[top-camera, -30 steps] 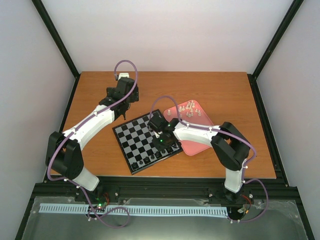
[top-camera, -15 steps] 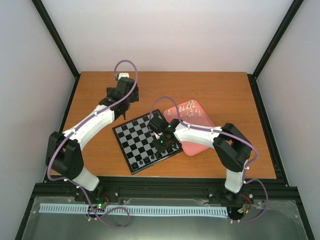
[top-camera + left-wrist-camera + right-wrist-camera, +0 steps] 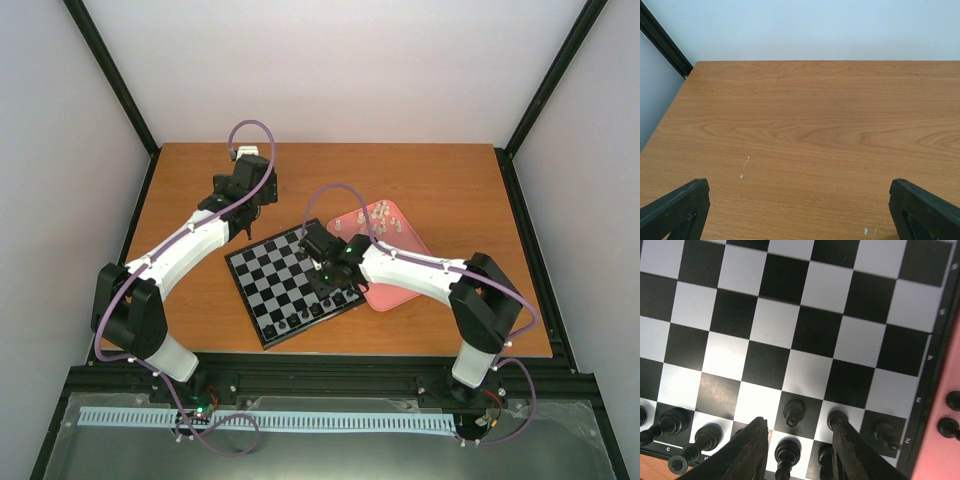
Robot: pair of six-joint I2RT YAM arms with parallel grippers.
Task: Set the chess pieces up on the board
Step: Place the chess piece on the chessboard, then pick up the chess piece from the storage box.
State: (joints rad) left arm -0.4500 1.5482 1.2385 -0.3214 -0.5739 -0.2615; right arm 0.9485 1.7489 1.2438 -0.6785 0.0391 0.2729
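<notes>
Top view: the left gripper [image 3: 255, 190] hangs over bare wooden table [image 3: 450, 190], with the board [image 3: 285, 275] behind it, toward the arm bases. The right gripper [image 3: 333, 292] sits low over the board's near right corner, with the pink tray [image 3: 400, 285] just beside it.

Left wrist view: the fingers [image 3: 675, 210] are spread wide with nothing between them.

Right wrist view: the fingers [image 3: 752, 450] are partly open and straddle one black chess piece [image 3: 784, 452] without touching it. A black pawn [image 3: 794, 412] stands just ahead, and empty squares lie beyond it.
</notes>
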